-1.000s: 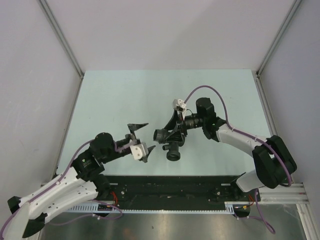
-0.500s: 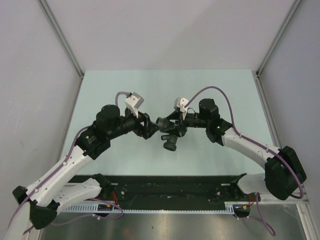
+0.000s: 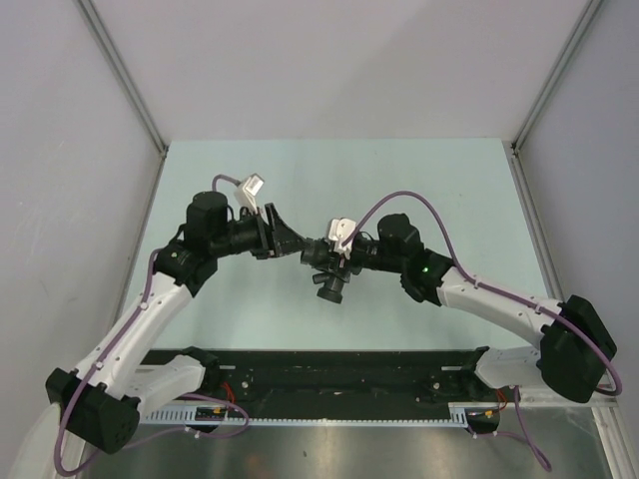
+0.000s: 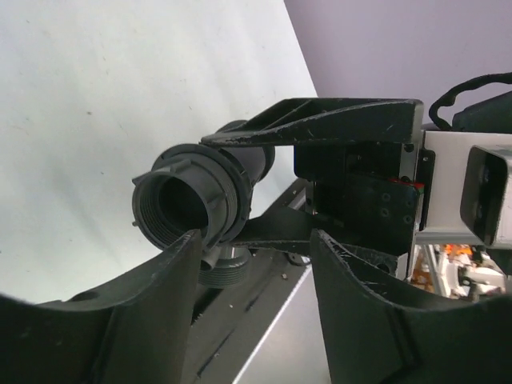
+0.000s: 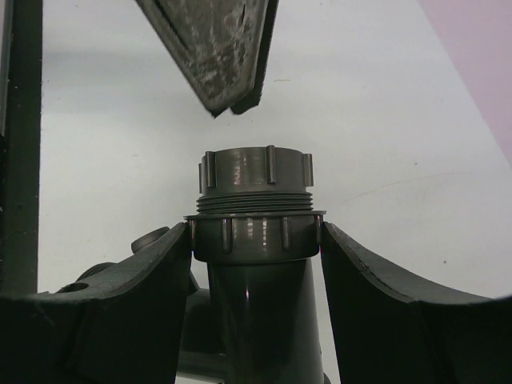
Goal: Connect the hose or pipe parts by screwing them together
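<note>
Pale table (image 3: 399,180), pipe fitting (image 3: 327,274) central, seemingly aloft

Both arms reach inward, wrists facing; left fingers (image 4: 120,320) apart; right fingers (image 5: 104,320) clamped on pipe fitting (image 5: 254,232)

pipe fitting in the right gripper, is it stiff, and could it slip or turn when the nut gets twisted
Probably stiff: the pipe fitting looks like thick moulded plastic. Likely light, since its mouth shows it hollow. It might turn in the right gripper, being round, though the ribbed collar it clamps should help.
</note>
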